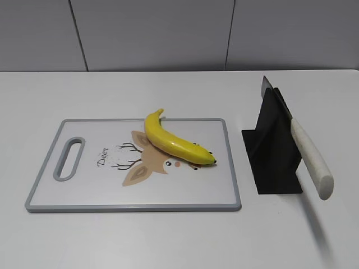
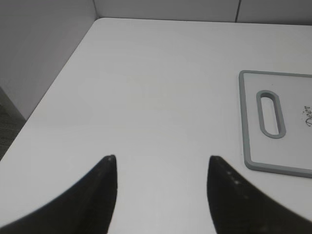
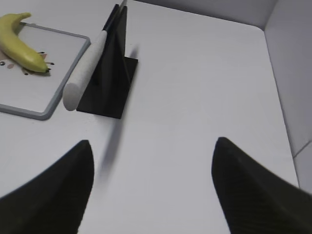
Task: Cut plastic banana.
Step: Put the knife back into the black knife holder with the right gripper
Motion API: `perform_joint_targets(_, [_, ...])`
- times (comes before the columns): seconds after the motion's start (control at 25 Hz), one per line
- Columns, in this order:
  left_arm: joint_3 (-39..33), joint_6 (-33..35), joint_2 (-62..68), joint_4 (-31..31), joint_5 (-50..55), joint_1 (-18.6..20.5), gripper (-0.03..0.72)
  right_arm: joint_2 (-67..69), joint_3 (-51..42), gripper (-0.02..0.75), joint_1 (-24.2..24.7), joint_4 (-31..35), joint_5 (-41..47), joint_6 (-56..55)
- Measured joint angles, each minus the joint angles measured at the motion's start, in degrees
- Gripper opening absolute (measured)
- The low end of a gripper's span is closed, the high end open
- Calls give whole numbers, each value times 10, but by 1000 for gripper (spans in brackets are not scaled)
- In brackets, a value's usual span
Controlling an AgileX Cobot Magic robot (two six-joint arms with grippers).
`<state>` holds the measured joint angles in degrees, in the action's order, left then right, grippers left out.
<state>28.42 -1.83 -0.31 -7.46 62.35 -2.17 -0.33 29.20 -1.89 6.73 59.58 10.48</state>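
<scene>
The plastic banana point(image 1: 175, 142) is glossy yellow with a black tip and lies diagonally on the white, grey-rimmed cutting board point(image 1: 84, 193). It also shows in the right wrist view point(image 3: 20, 45). A knife with a white handle point(image 1: 312, 158) rests slanted in a black stand point(image 1: 271, 152) to the right of the board; it also shows in the right wrist view point(image 3: 87, 68). My left gripper point(image 2: 161, 158) is open and empty over bare table, left of the board point(image 2: 248, 117). My right gripper point(image 3: 152, 142) is open and empty, in front of and right of the stand. Neither gripper shows in the exterior view.
The table is white, with grey wall panels behind it. The left table edge point(image 2: 53, 83) runs near my left gripper. A side wall point(image 3: 292, 63) stands to the right of my right gripper.
</scene>
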Motion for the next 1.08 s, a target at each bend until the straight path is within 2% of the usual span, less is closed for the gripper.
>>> perform_joint_targets(0.2, [0, 0, 0, 0, 0, 0, 573, 0, 0, 588, 15, 0, 0, 0])
perform_joint_targets(1.08, [0, 0, 0, 0, 0, 0, 573, 0, 0, 588, 15, 0, 0, 0])
